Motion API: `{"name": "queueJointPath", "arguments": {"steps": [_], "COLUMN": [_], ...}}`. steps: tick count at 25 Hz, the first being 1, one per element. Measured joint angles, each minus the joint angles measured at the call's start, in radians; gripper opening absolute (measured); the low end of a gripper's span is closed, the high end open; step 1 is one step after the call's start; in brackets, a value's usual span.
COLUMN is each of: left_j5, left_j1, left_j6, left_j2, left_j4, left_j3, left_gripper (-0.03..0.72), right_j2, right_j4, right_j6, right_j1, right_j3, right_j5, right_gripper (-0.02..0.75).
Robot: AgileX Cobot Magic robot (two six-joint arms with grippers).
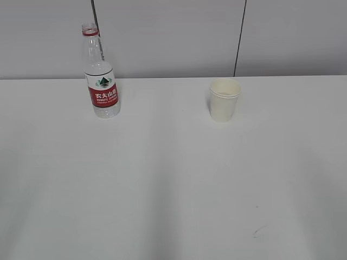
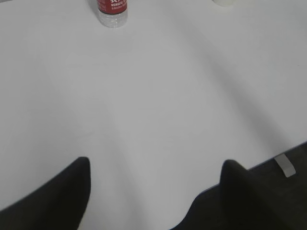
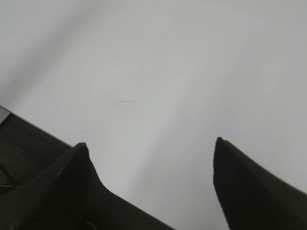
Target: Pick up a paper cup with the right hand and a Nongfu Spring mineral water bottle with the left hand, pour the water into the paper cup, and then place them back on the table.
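Note:
The Nongfu Spring mineral water bottle stands upright at the back left of the white table, uncapped, with its red-and-white label facing me. Its base also shows at the top of the left wrist view. The paper cup stands upright at the back right; a sliver of it shows in the left wrist view. Neither arm shows in the exterior view. My left gripper is open and empty over the table's near edge, far from the bottle. My right gripper is open and empty over bare table; the cup is out of that view.
A faint scuff mark lies on the table at the front right and shows in the right wrist view. The table's near edge and dark floor show in both wrist views. A grey wall stands behind the table.

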Motion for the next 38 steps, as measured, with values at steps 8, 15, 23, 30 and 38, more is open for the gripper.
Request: {"name": "queueJointPath", "arguments": {"steps": [8, 15, 23, 30, 38], "left_j5": [0.01, 0.015, 0.015, 0.015, 0.015], "left_j1": [0.0, 0.0, 0.0, 0.0, 0.137], "left_j6": [0.012, 0.015, 0.015, 0.015, 0.015], "left_j2": [-0.12, -0.153, -0.153, -0.153, -0.17], "left_j4": [0.007, 0.007, 0.007, 0.007, 0.008], "left_j3": [0.019, 0.021, 0.021, 0.021, 0.021], "left_gripper": [0.499, 0.498, 0.479, 0.477, 0.468], "right_j2": [-0.191, -0.212, -0.212, -0.212, -0.247], "right_j4": [-0.063, -0.079, -0.079, -0.08, -0.08], "right_j6": [0.037, 0.05, 0.051, 0.051, 0.052], "right_j1": [0.0, 0.0, 0.0, 0.0, -0.129], "right_j3": [0.071, 0.098, 0.098, 0.098, 0.098], "right_j5": [-0.022, 0.022, 0.022, 0.022, 0.022], "right_gripper": [0.587, 0.587, 0.587, 0.586, 0.586]}}
